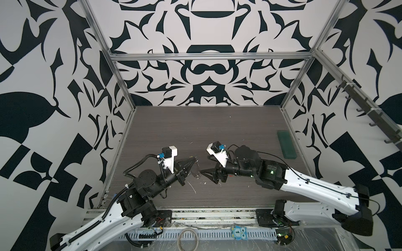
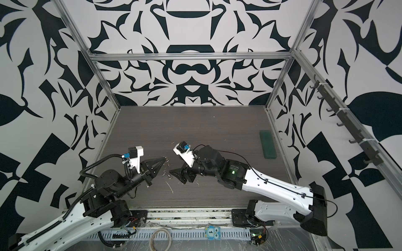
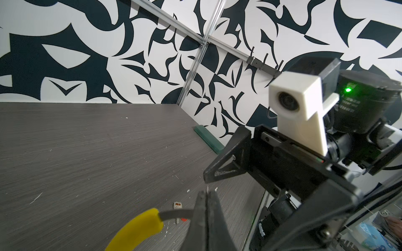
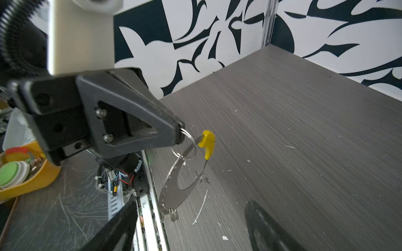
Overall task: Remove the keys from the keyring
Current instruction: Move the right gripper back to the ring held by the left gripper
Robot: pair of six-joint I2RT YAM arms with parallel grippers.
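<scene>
My left gripper (image 4: 180, 133) is shut on the keyring (image 4: 174, 187), pinching it near its small metal ring (image 4: 183, 144). The thin grey loop hangs down over the table, with its curved yellow section (image 4: 207, 141) beside the jaws. From the left wrist, the shut left gripper (image 3: 206, 194) has the grey band running off to the yellow section (image 3: 139, 228). My right gripper (image 4: 192, 205) is open, facing the loop's lower end, and touches nothing. In both top views the left gripper (image 1: 195, 161) (image 2: 164, 160) and right gripper (image 1: 206, 175) (image 2: 174, 173) nearly meet mid-table. The keys do not show plainly; a tiny red-and-white piece (image 3: 178, 205) lies under the loop.
A green block (image 1: 352, 144) (image 2: 268, 144) lies at the right edge of the table. A beige hoop (image 1: 188, 239) and a blue owl-faced tag (image 1: 304, 232) lie in front of the rail. A yellow bowl of lids (image 4: 32, 178) stands off the table. White crumbs dot the wood.
</scene>
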